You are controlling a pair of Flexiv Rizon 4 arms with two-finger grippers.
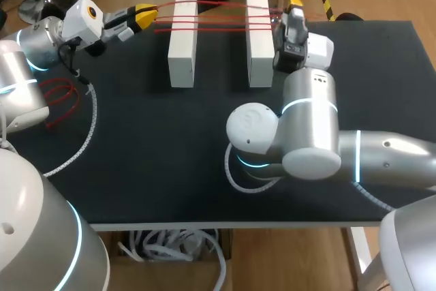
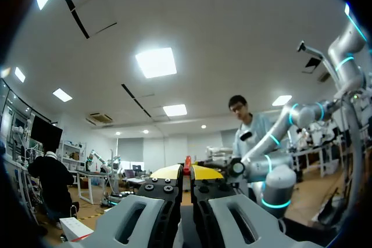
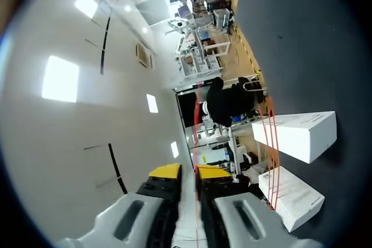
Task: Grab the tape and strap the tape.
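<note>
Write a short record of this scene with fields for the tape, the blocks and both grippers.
tape: red tape, strands stretched across both blocks, between the grippers
blocks: left white block and right white block, apart, on black table
left gripper: shut on the tape's end
right gripper: closing on the tape's other end

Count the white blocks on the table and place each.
2. The left block stands near the left gripper, the right block beside the right gripper; red tape spans both.

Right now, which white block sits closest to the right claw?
The right-hand block, just beside the right claw; the other block stands nearer the left claw.
</note>
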